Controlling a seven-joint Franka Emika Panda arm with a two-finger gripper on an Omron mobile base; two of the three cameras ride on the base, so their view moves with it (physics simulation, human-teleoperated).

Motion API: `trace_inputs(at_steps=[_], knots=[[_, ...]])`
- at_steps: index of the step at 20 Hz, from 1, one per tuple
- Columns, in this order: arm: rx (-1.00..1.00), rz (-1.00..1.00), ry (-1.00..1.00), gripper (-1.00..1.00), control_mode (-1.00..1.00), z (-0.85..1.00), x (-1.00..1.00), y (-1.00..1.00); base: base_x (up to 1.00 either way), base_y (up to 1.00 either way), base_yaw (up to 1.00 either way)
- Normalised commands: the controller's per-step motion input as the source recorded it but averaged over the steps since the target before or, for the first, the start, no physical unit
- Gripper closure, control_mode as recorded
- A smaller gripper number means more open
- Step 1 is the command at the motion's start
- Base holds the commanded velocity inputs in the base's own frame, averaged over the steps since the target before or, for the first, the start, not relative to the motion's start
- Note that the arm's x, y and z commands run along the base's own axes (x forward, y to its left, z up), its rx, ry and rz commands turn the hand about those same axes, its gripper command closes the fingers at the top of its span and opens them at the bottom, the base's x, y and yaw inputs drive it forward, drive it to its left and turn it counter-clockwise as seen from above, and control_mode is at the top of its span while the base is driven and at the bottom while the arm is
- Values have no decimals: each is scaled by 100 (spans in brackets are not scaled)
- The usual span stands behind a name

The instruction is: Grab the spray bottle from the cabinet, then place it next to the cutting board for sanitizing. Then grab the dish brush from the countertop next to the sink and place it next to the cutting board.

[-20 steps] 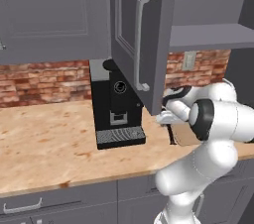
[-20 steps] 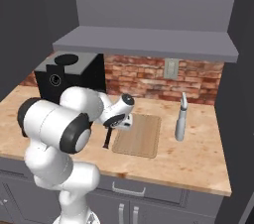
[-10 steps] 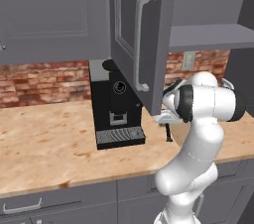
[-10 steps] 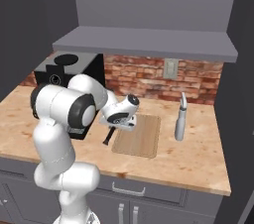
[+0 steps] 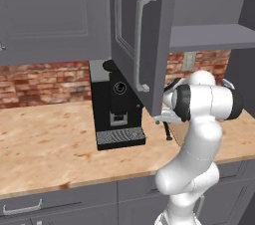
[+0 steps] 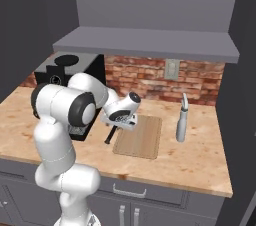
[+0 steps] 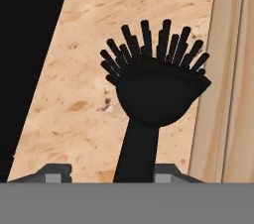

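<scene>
Compared with a second ago, the dish brush [image 6: 111,134] is still at the cutting board [image 6: 139,136]'s 9 o'clock edge; spray bottle [image 6: 181,125] already stands at its 3 o'clock, so judged final placement. Gripper [image 7: 113,174] jaws part-spread, handle between them, brush head at 12 o'clock; grip or release: cannot tell

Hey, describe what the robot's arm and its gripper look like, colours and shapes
The arm is glossy white, built of rounded, bulbous segments with dark grey-black rings at the joints. No cables are visible. The gripper sits on a white hand with a dark round face; its two small finger tips are dark grey.
</scene>
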Motion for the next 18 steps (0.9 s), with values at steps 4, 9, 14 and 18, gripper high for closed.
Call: trace_inputs(at_steps=[4,9,14,18], knots=[[0,0,0,-100,-100,0,0,0,0,0,0],[1,0,-5,-100,-100,23,-36,-1,0,0,0],[0,0,-13,-100,-100,49,-62,0,0,0,0],[0,0,-15,-100,-100,60,-67,0,0,0,0]])
